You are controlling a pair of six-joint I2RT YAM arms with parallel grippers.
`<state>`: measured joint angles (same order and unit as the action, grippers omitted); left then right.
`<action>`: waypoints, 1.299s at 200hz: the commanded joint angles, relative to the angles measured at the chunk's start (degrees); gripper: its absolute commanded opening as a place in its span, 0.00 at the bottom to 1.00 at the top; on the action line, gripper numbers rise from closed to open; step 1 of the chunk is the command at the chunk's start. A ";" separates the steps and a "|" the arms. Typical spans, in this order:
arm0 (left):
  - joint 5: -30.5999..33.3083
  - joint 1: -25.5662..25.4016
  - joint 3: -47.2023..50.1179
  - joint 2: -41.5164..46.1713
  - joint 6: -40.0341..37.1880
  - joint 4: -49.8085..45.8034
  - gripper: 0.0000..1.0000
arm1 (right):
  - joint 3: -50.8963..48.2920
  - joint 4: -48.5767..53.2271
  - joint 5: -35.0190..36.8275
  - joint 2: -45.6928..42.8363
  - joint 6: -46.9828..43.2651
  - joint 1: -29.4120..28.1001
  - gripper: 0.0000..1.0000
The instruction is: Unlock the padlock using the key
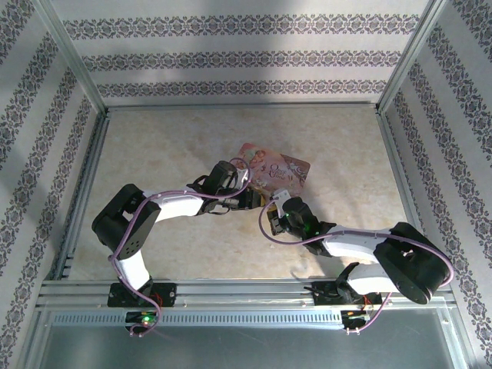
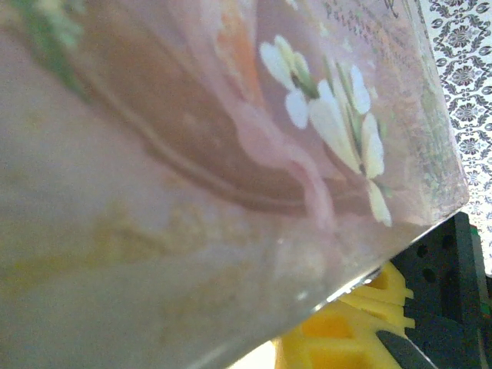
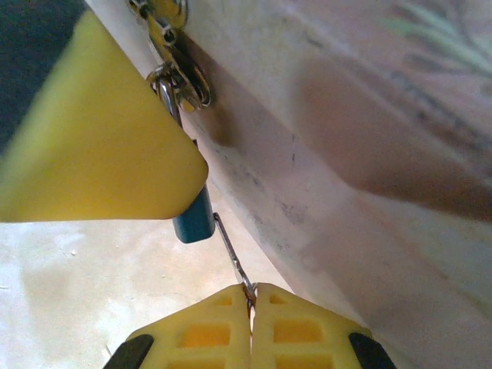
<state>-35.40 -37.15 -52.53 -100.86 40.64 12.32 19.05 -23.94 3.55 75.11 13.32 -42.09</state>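
Worktop (image 1: 154, 154): pale beige, marbled, matte, with an aluminium rail along its near edge. Three walls (image 1: 231, 61) papered in grey floral bands; bare metal posts (image 1: 73, 54) at the far corners.

Pink illustrated tin (image 1: 280, 169) sits about mid-worktop, slightly toward the far edge. Both arms reach in to its near side.

Padlock (image 3: 194, 221): blue-teal body, hanging by its shackle (image 3: 167, 100) from the metal hasp (image 3: 181, 73) on the tin's side wall, just beside that wall.

Key (image 3: 231, 257): thin, silvery, running from the lower end of the padlock down to the right gripper (image 3: 250, 304). Its upper tip meets the padlock body; whether it is seated in the keyway cannot be told.

Right gripper: jaws pressed together, pinching the key's near end. Padlock lies directly beyond the fingertips, one key-length off.

Left gripper (image 1: 252, 198): one yellow finger (image 3: 92, 146) lies against the padlock, overlapping its upper part. In the left wrist view the tin crowds the lens, one finger (image 2: 346, 334) below its edge. Clamped or released: cannot tell.
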 commanded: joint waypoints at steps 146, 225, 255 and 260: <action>-1.43 -0.85 -0.94 2.07 0.38 0.78 0.19 | -0.24 -0.75 -4.69 1.48 0.74 0.56 0.00; -1.17 -0.82 -0.77 2.16 0.22 0.60 0.19 | -1.42 -0.84 -3.98 -1.18 1.00 0.59 0.00; -1.28 -0.82 -0.86 2.20 0.24 0.60 0.19 | -1.38 -0.75 -3.47 -1.90 0.92 0.62 0.00; -1.30 -0.82 -0.90 2.19 0.12 0.60 0.19 | -1.34 -0.80 -3.42 -1.98 0.92 0.61 0.00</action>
<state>-35.59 -37.15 -52.53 -100.86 40.86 12.16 18.33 -24.21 0.32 74.43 13.54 -42.09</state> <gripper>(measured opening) 0.187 0.044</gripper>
